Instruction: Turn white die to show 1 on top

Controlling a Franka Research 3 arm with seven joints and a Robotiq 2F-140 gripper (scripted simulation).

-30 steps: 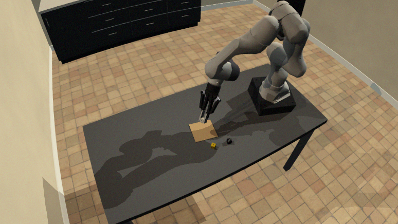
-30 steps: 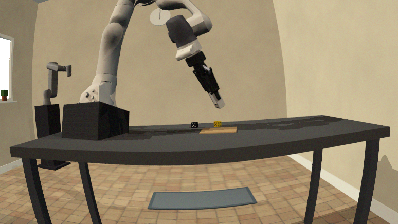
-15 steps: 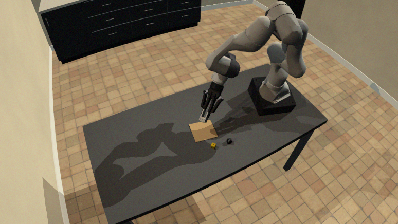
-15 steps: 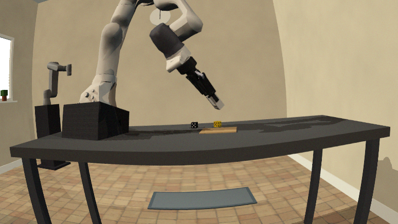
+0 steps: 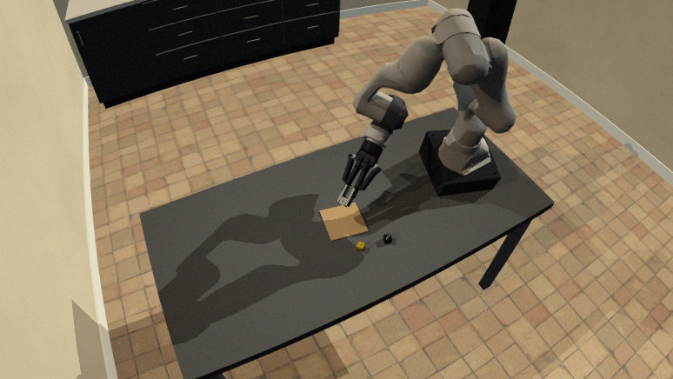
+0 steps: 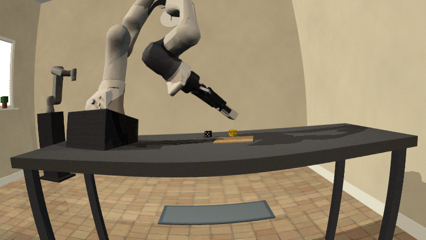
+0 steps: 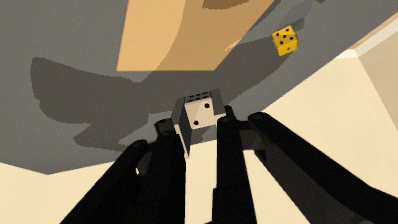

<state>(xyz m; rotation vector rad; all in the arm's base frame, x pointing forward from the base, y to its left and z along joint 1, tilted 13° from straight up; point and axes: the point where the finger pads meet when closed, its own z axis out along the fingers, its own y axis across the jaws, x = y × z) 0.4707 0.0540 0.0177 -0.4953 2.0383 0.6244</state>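
Note:
My gripper [image 5: 347, 201] is shut on the white die [image 7: 199, 111] and holds it in the air, tilted, above the far edge of the tan mat [image 5: 343, 221]. In the wrist view the die sits between the fingertips, showing a face with two pips toward the camera and a shaded face with several pips above it. From the side the gripper [image 6: 230, 114] hangs well above the mat [image 6: 233, 138]. The mat [image 7: 185, 32] lies flat on the table.
A yellow die [image 5: 360, 246] lies on the table just off the mat's near corner; it also shows in the wrist view [image 7: 285, 40] and the side view [image 6: 233, 132]. A black die [image 5: 387, 238] lies to its right. The robot's base block [image 5: 459, 162] stands at the back right.

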